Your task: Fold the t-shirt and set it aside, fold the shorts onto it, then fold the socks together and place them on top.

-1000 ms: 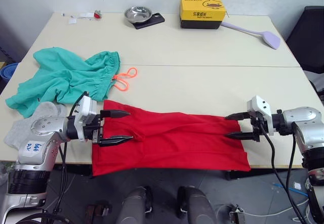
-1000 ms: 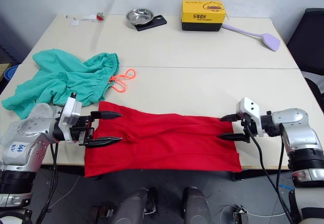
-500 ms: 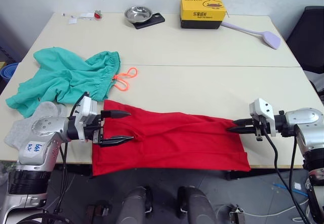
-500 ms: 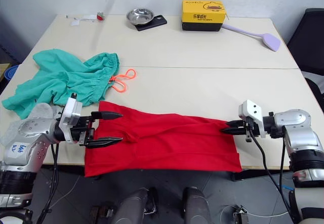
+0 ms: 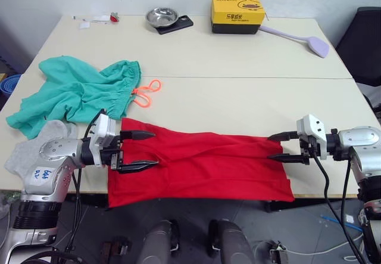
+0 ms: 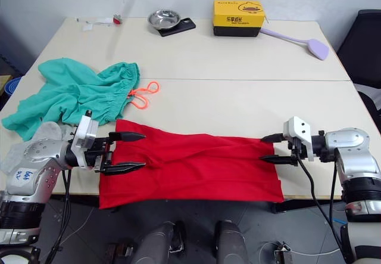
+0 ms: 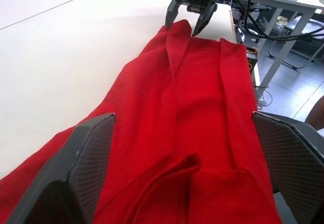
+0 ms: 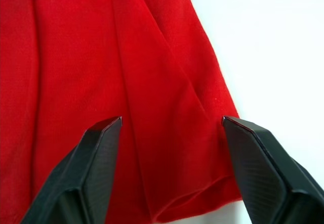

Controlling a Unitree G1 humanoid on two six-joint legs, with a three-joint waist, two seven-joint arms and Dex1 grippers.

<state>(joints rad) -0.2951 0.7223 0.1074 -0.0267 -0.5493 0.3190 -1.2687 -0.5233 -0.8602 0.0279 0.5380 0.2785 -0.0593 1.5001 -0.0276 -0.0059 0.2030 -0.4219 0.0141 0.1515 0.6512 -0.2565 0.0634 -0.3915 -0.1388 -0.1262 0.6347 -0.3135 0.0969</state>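
Left claw stands with fingers apart over the left end of the shirt, gripping nothing. Right claw likewise stands apart at the shirt's right end. Shirt lies flat in a long band along the near edge of the counter, its near hem overhanging. Shorts lie crumpled behind the shirt's left end, socks just left of it.
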